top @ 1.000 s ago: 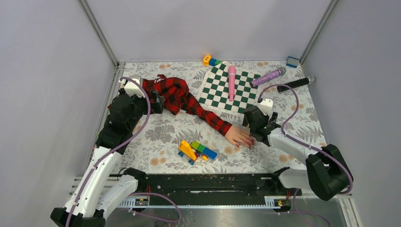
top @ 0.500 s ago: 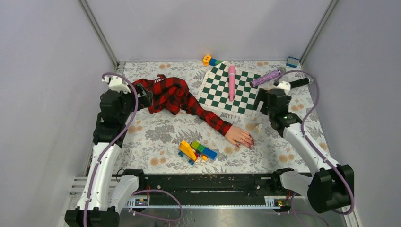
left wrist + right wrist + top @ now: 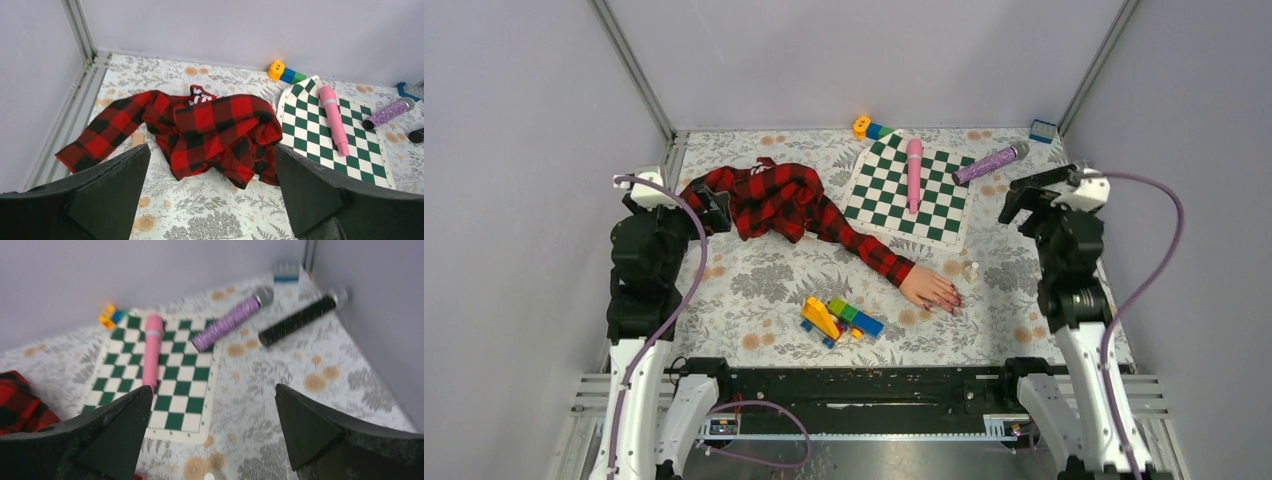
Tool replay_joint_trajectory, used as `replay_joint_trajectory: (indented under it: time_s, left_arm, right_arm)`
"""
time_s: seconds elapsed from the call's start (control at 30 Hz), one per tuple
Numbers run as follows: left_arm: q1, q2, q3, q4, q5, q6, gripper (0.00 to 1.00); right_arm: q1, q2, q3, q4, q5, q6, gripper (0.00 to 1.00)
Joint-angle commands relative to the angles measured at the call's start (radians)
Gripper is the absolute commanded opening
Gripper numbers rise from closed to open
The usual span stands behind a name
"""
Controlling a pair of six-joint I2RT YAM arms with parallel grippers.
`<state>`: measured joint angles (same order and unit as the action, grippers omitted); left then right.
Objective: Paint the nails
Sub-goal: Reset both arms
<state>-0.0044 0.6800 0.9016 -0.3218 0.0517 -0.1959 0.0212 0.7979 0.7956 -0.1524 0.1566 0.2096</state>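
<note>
On counter (image 3: 759, 285), nails (image 3: 952, 301) look dark red, likely done; left fingers (image 3: 107, 192) and right fingers (image 3: 110, 432) wide, empty, well apart from hand (image 3: 929, 288).

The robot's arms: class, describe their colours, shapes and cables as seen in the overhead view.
The left arm and right arm have white lower links and chunky black joint housings. A lilac cable loops along each, reaching a small white block at the wrist. The left end effector and right end effector each carry two black, wedge-shaped fingers.
</note>
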Motion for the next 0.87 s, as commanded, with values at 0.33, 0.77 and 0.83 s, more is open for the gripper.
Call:
replay_joint_trajectory:
  time_s: [0.33, 0.77, 0.83]
  left_arm:
    - [0.004, -0.150, -0.051, 0.112, -0.021, 0.072, 0.99]
    - [0.004, -0.159, -0.050, 0.110, -0.022, 0.072, 0.99]
    - [0.004, -0.151, -0.049, 0.110, -0.023, 0.066, 0.99]
  right_arm:
    - [-0.003, -0.352, -0.320, 0.578, 0.018, -0.182, 1.00]
    - [-0.002, -0.347, -0.310, 0.562, 0.021, -0.168, 1.00]
    - [-0.002, -0.344, -0.311, 0.562, 0.028, -0.165, 0.99]
